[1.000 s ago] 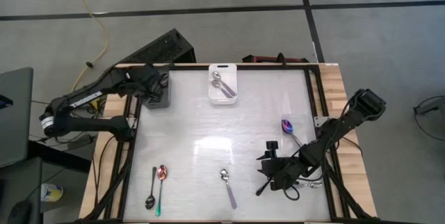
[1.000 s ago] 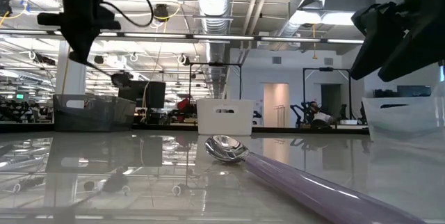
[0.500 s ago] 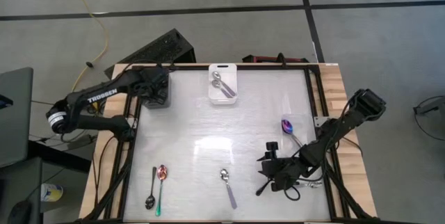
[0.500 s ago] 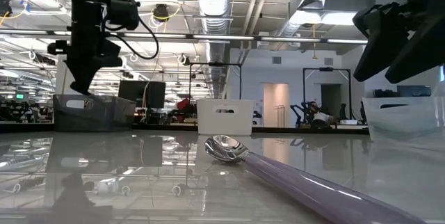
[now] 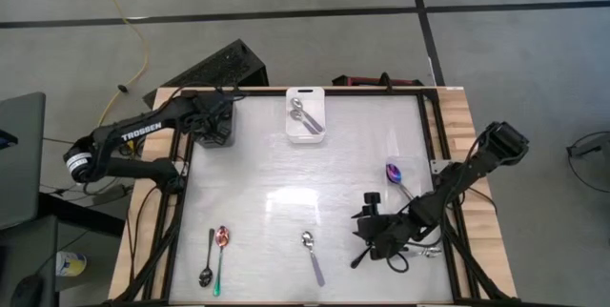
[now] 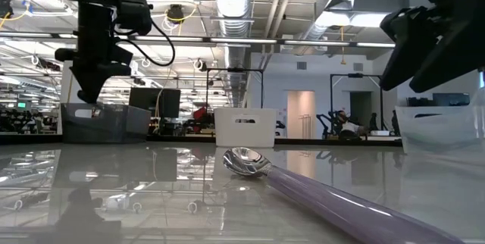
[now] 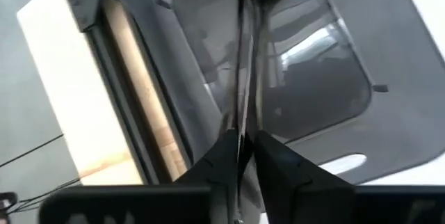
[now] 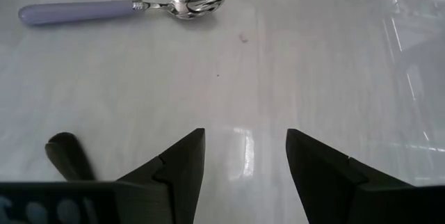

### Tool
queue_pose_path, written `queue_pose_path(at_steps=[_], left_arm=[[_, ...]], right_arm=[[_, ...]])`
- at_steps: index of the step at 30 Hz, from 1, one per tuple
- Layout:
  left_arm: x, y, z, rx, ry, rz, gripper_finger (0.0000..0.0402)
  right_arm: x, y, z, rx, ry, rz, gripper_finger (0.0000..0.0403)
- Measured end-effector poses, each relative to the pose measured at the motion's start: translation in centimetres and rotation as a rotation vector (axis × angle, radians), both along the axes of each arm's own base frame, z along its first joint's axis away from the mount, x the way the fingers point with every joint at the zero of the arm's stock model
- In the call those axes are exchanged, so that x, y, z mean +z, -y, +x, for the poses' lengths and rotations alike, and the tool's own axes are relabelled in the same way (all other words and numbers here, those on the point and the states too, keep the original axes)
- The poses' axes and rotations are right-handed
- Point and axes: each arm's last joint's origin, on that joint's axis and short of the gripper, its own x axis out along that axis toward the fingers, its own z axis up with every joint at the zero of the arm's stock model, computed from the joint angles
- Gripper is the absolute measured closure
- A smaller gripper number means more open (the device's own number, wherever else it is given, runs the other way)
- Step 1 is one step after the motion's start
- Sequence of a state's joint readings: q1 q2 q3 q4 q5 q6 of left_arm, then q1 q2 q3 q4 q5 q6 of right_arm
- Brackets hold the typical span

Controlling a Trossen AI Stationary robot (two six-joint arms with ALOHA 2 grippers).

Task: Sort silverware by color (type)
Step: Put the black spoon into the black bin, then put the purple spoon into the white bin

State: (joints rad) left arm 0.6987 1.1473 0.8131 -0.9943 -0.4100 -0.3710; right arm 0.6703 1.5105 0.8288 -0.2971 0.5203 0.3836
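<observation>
Counted on the pale glossy counter [image 5: 286, 183]: three rectangular bins, one dark grey plastic [image 5: 221, 128], one white plastic [image 5: 306, 114] and one clear plastic. Seen loose on the surface: one slim black metal spoon [image 5: 208, 259], one iridescent spoon with a pink bowl and green handle [image 5: 220, 257] just beside it, one shiny silver-bowled spoon with a lilac handle [image 5: 312, 255], and one rainbow spoon with a purple bowl [image 5: 398, 178]. Found inside the white bin: two shiny silver metal spoons [image 5: 304, 116]; held over the dark bin: one slim dark utensil [image 7: 245, 57].
</observation>
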Motion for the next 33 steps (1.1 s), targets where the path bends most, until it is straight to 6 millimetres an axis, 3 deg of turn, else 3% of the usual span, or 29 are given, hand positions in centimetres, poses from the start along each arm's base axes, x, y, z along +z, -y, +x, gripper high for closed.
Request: queue_pose_path(at_steps=[10, 20, 27, 33], left_arm=[[0.0, 0.1, -0.3, 0.045, -0.032, 0.011, 0.0295], [1.5, 1.0, 1.5, -0.029, 0.152, -0.065, 0.0287], [2.5, 4.1, 5.2, -0.24, 0.37, -0.026, 0.0287], [2.8, 9.2, 9.1, -0.533, 0.676, 0.001, 0.0287]], right_arm=[[0.0, 0.1, 0.1, -0.007, 0.0, 0.0, 0.018], [0.5, -0.3, 0.6, -0.006, 0.07, 0.056, 0.018], [1.6, -1.0, 1.5, -0.01, 0.201, 0.164, 0.018], [2.7, -1.5, 2.2, -0.048, 0.324, 0.309, 0.018]])
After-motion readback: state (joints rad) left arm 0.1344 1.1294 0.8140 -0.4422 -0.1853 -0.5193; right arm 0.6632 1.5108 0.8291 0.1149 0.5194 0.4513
